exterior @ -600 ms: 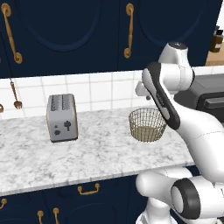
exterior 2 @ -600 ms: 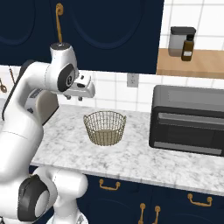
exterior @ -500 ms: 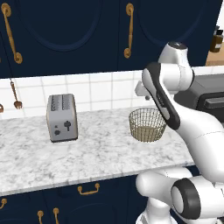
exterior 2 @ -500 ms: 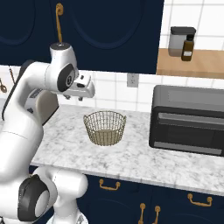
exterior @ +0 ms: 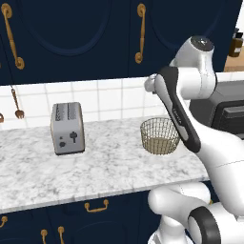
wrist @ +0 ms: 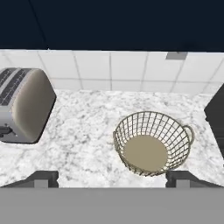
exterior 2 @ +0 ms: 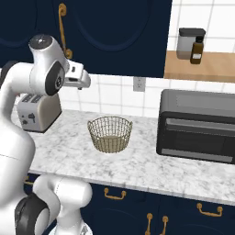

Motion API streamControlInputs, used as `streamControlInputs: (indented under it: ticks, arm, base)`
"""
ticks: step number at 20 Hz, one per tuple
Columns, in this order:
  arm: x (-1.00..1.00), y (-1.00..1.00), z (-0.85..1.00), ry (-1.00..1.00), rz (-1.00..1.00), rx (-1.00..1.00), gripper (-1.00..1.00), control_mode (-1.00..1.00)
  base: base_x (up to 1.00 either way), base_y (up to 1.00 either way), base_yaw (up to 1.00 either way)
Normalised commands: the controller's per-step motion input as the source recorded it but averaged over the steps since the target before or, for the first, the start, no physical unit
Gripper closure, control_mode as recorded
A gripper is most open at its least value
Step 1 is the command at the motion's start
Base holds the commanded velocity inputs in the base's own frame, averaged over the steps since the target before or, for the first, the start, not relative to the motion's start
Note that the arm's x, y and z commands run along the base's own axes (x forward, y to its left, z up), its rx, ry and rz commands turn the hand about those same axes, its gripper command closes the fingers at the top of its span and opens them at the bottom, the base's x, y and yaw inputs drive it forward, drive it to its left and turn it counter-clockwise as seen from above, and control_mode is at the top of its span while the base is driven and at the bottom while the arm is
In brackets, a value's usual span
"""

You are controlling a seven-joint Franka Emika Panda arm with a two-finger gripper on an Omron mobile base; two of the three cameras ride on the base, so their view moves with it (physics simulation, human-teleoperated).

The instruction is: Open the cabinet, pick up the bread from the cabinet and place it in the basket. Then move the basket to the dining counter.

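Basket (wrist: pixel 153 148) sits between toaster (wrist: pixel 22 109) and oven (exterior 2: pixel 197 126), cabinet (exterior: pixel 95 33) closed.

Silver two-slot toaster (exterior: pixel 67 128) upright on marble worktop (exterior: pixel 105 171), left side. Black toaster oven (exterior 2: pixel 198 125) at right end. Dark bottle (exterior 2: pixel 197 50) beside grey canister (exterior 2: pixel 185 42) on wooden shelf (exterior 2: pixel 202 69). Utensil (exterior: pixel 17 106) hanging on white tiles.

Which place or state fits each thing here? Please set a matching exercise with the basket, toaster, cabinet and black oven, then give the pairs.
Things:
1. basket
2. toaster
3. cabinet
4. black oven

Places or states:
A. doors shut, above the counter
B. at the right end of the counter
C. empty, mid-counter
D. left of the basket, slots up

Pairs: 1-C, 2-D, 3-A, 4-B
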Motion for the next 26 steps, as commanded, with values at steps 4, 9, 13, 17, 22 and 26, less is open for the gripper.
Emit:
streamControlInputs:
  ticks: [4, 9, 13, 17, 22, 26]
  arm:
    - [0.01, 0.35, 1.00, -0.40, -0.03, -0.01, -1.00, -1.00]
    - [0.01, 0.01, 1.00, -0.31, -0.08, 0.00, -1.00, -1.00]
    - [0.06, 0.20, 1.00, -0.26, -0.10, 0.00, -1.00, -1.00]
    - [0.02, 0.44, 0.80, -0.08, -0.02, 0.05, -1.00, -1.00]
    - [0.35, 0.50, 0.06, 0.07, 0.00, -0.03, -1.00, -1.00]
    - [0.54, -0.11, -0.07, 0.00, 0.00, -0.01, -1.00, -1.00]
  base:
    - [0.00, 0.00, 0.00]
    - [0.00, 0.00, 0.00]
    - [0.00, 0.00, 0.00]
    - [0.00, 0.00, 0.00]
    - [0.00, 0.00, 0.00]
    - [0.00, 0.00, 0.00]
